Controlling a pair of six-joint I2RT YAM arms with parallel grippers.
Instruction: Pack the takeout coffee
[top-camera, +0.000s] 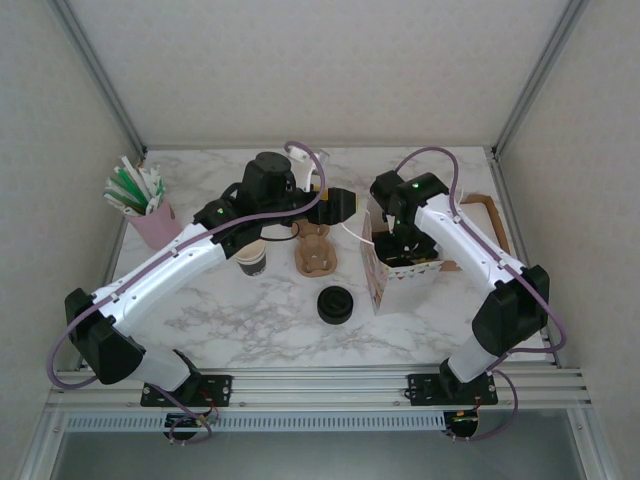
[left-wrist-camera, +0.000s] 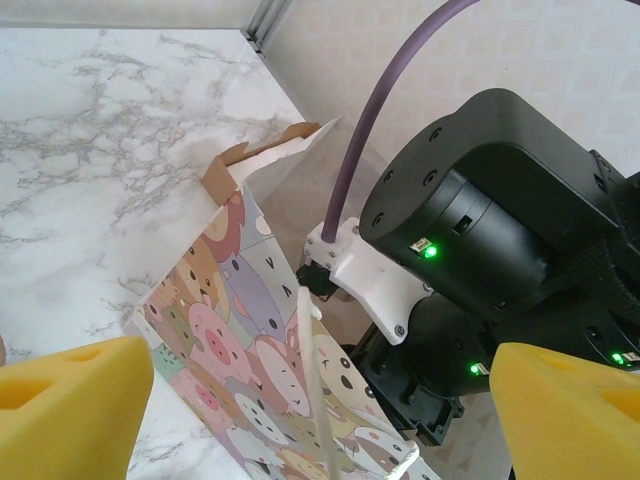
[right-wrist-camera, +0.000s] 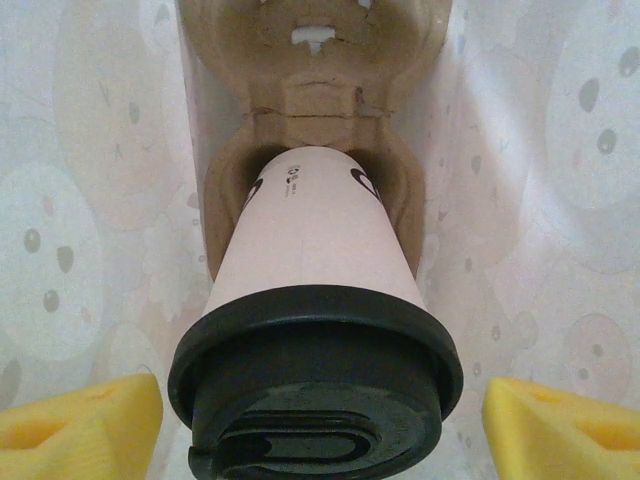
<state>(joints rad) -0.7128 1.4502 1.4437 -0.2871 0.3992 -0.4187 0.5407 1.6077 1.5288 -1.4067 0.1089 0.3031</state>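
Takeout coffee (right-wrist-camera: 315, 250) sits in a carrier (right-wrist-camera: 310, 70) inside the bag (left-wrist-camera: 230, 330); right pincer (right-wrist-camera: 320, 415) and left pincer (left-wrist-camera: 325, 400) both stand apart. Next, likely: lifting clear.

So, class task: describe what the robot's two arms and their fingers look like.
The left arm and right arm have white shells with black joints. A purple cable loops along each. Small green lights glow on the black housings. The fingers are tipped in yellow foam.
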